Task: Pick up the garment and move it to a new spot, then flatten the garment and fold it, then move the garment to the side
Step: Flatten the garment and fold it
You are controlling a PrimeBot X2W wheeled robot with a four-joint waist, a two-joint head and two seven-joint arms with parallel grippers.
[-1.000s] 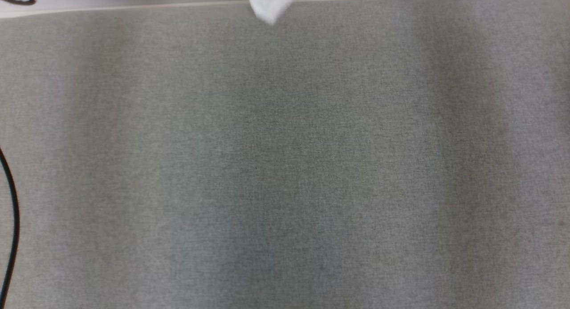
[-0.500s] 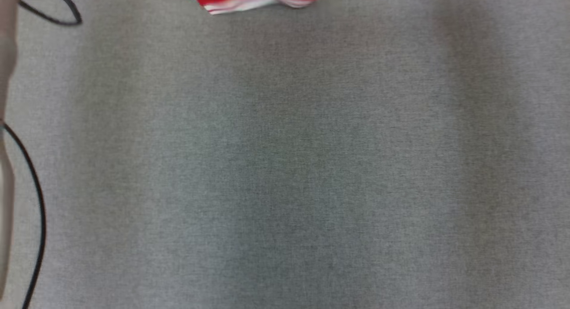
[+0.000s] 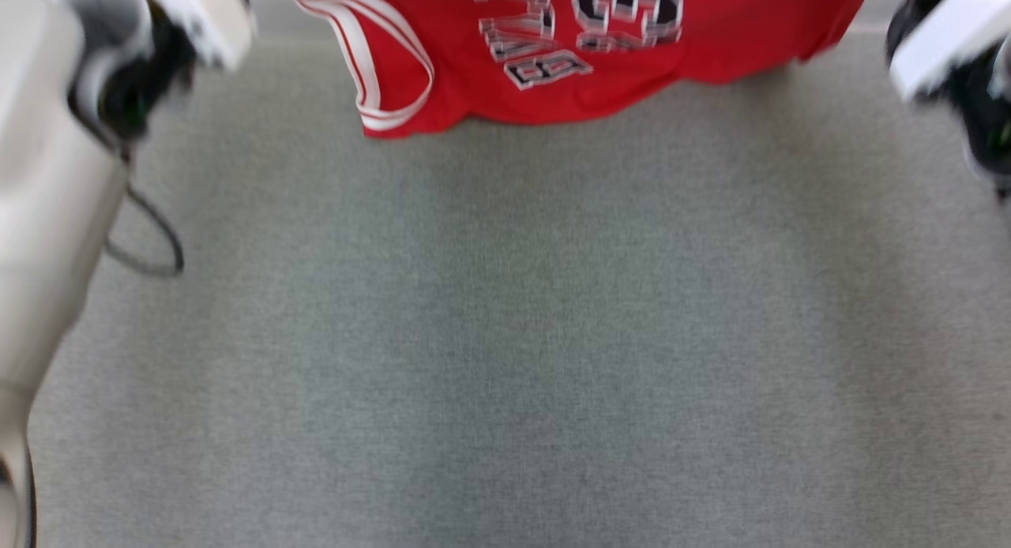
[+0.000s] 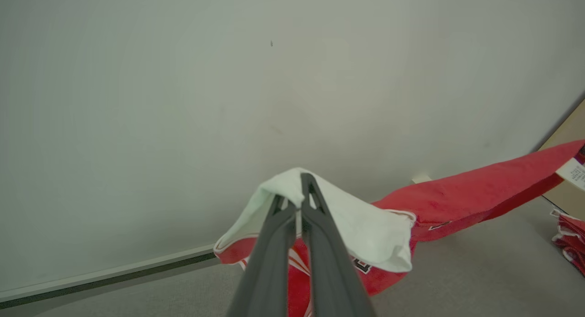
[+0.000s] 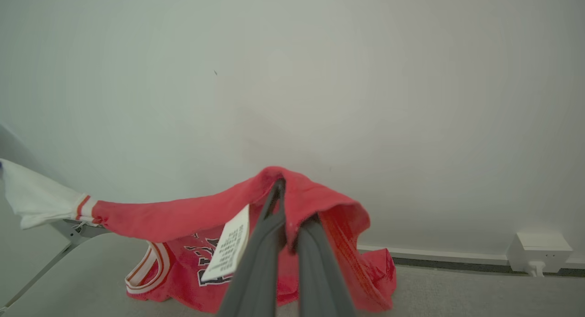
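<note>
The garment [image 3: 569, 50] is a red jersey with white trim and black-and-white lettering. It hangs stretched between my two grippers along the top of the head view, its lower edge over the grey carpet [image 3: 521, 335]. In the left wrist view my left gripper [image 4: 297, 189] is shut on a white-lined edge of the garment [image 4: 365, 225]. My right gripper [image 5: 285, 193] is shut on a red fold of the garment [image 5: 183, 216], beside a white care label [image 5: 228, 248]. The pale left forearm [image 3: 47, 185] and the right wrist [image 3: 956, 66] frame the jersey.
A black cable [image 3: 154, 244] hangs in a loop from my left arm. A pale wall with a dark baseboard [image 4: 114, 273] stands close ahead. A white socket box [image 5: 539, 250] sits at the wall's foot, and a brown board [image 4: 569, 139] leans to one side.
The head camera has shifted. Only a sliver of the garment showed at the top edge before; now much of the jersey and both arms are in view.
</note>
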